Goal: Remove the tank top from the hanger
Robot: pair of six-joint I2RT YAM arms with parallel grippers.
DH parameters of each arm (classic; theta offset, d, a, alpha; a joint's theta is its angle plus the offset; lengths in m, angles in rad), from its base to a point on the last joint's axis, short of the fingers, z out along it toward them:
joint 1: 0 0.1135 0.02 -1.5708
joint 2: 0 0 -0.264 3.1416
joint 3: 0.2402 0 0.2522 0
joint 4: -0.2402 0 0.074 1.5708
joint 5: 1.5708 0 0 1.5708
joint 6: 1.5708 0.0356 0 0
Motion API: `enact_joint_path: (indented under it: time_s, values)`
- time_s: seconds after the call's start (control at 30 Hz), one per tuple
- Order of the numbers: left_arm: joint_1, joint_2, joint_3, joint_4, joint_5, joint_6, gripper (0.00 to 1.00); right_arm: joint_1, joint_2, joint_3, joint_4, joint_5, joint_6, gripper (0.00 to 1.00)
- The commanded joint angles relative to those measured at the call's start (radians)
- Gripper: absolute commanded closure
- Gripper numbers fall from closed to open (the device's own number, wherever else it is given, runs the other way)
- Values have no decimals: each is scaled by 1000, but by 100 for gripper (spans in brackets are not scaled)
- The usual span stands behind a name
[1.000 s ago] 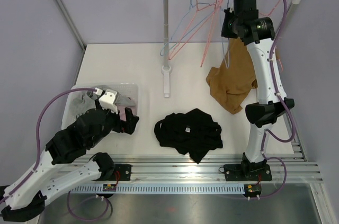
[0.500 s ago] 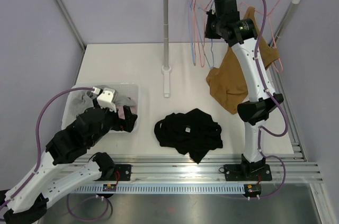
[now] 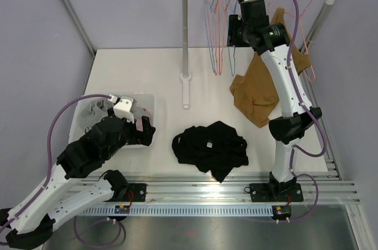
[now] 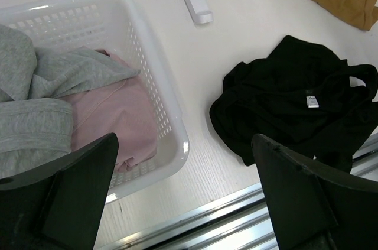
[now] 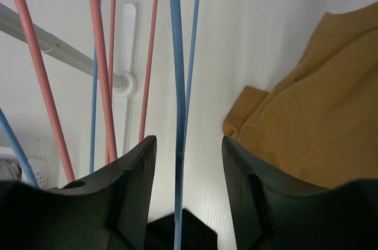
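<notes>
A black garment (image 3: 209, 146), apparently the tank top, lies crumpled on the table in front of the arms; it also shows in the left wrist view (image 4: 295, 102). No hanger is in it. My right gripper (image 3: 234, 28) is up at the rail, open (image 5: 189, 143), with a blue hanger wire (image 5: 179, 84) running between its jaws and free of both. Several pink and blue hangers (image 3: 220, 55) hang bare beside it. My left gripper (image 3: 146, 135) hovers wide open (image 4: 184, 143) over the basket's right edge, holding nothing.
A mustard shirt (image 3: 260, 87) droops from a pink hanger (image 3: 304, 25) at the rail's right end onto the table. The white rack pole (image 3: 185, 31) stands at the back centre. A white basket (image 3: 147, 96) with grey and pink clothes sits at the left.
My right gripper slid left along the rail and went from shut to open, releasing the blue hanger. The hangers swung from slanted to hanging straight. The left arm barely shifted.
</notes>
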Motion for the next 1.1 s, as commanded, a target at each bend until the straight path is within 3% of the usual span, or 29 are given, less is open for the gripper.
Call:
enact_joint_path:
  time_s: [0.0, 0.13, 0.2, 0.23, 0.27, 0.37, 0.43, 0.5, 0.6, 0.83, 1.07]
  values:
    - [3, 50, 50, 40, 19, -35, 1, 8, -162, -42, 24, 62, -32, 42]
    - [-1, 112, 66, 83, 74, -84, 1, 6, -254, -72, 0, 66, -34, 33]
    - [-30, 158, 58, 137, 78, -121, 1, 9, -324, -95, -15, 53, -28, 19]
    - [-49, 174, 50, 161, 79, -130, 1, 8, -353, -133, -17, 46, -28, 2]
    - [-98, 192, 44, 208, 68, -138, 1, 8, -416, -161, -15, 30, -28, 1]
    - [-205, 289, 26, 308, 37, -159, 1, 8, -584, -342, 45, -91, -35, 0]
    - [-253, 381, 23, 379, 19, -164, 1, 6, -703, -578, 131, -200, -3, 1]
    - [-300, 456, 29, 419, 19, -164, 1, 8, -881, -804, 277, -249, 34, 0]
    - [-333, 603, 58, 470, 26, -173, 1, 6, -1051, -965, 344, -250, 109, 1]
    - [-371, 902, 110, 565, 69, -185, 1, 8, -1235, -1129, 324, -441, 133, 1]
    - [-394, 1152, 174, 600, 80, -198, 1, 8, -1335, -1182, 291, -546, 135, 1]
